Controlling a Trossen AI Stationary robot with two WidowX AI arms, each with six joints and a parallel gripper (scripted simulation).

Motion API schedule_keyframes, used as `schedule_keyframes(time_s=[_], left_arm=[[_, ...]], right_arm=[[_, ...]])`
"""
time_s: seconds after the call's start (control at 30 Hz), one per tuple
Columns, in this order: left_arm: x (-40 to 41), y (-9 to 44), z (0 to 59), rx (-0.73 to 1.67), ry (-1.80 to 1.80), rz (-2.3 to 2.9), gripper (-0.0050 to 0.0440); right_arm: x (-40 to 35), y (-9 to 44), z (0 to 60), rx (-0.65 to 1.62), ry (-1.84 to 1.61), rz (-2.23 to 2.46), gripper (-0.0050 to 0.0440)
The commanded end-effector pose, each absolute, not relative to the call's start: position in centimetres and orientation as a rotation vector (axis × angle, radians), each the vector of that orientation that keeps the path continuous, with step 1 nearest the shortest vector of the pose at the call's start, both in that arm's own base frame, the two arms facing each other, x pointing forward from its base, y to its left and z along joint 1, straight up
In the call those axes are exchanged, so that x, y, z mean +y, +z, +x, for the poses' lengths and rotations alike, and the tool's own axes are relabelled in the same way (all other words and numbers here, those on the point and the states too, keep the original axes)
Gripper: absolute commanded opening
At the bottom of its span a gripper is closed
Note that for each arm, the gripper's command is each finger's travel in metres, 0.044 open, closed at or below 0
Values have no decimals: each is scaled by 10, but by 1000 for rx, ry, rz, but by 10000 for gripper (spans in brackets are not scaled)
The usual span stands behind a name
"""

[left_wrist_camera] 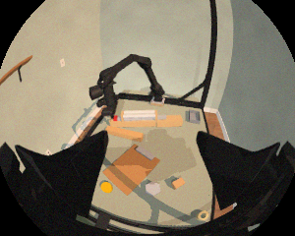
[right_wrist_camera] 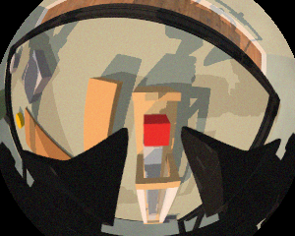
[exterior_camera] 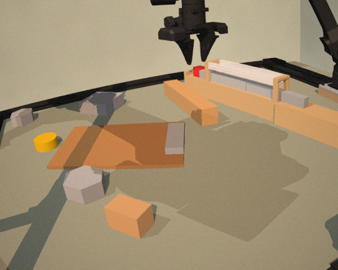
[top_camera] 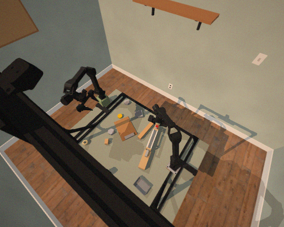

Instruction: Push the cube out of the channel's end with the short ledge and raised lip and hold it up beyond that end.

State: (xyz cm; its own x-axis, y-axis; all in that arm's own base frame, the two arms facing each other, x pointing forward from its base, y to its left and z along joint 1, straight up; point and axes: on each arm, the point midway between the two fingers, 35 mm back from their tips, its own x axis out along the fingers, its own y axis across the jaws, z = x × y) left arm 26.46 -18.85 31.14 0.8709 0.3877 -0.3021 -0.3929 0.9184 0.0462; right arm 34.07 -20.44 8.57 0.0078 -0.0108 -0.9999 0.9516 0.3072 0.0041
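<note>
The red cube [exterior_camera: 198,71] sits on the short ledge at the far end of the tan channel [exterior_camera: 244,78], just outside its white rails. It also shows in the top view [top_camera: 157,126] and in the right wrist view [right_wrist_camera: 157,130]. My right gripper [exterior_camera: 196,61] hangs straight above the cube with its fingers apart, pointing down and holding nothing. A grey bar [exterior_camera: 294,98] sticks out of the channel's other end. My left gripper [top_camera: 84,107] is open and empty, raised beyond the table's far corner and well away from the channel.
A loose tan beam [exterior_camera: 190,101] lies beside the channel. A flat brown board [exterior_camera: 119,145], a yellow disc [exterior_camera: 45,142], grey rocks [exterior_camera: 83,184] and an orange block [exterior_camera: 129,215] lie mid-table. A grey tray [top_camera: 143,185] sits at the near edge.
</note>
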Motion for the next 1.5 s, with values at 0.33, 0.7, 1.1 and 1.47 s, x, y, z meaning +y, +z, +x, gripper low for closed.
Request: schedule_keyframes(time_s=[0.33, 0.7, 1.1, 1.47], left_arm=[[-189, 312, 264, 311, 408, -18, 400], [-189, 312, 264, 311, 408, -18, 400], [-189, 312, 264, 311, 408, -18, 400], [-189, 312, 264, 311, 408, -18, 400]], right_arm=[[-202, 63, 338, 1342, -975, 975, 220], [-204, 62, 339, 1332, -980, 972, 159], [-204, 62, 339, 1332, -980, 972, 92], [-204, 62, 339, 1332, -980, 972, 60]])
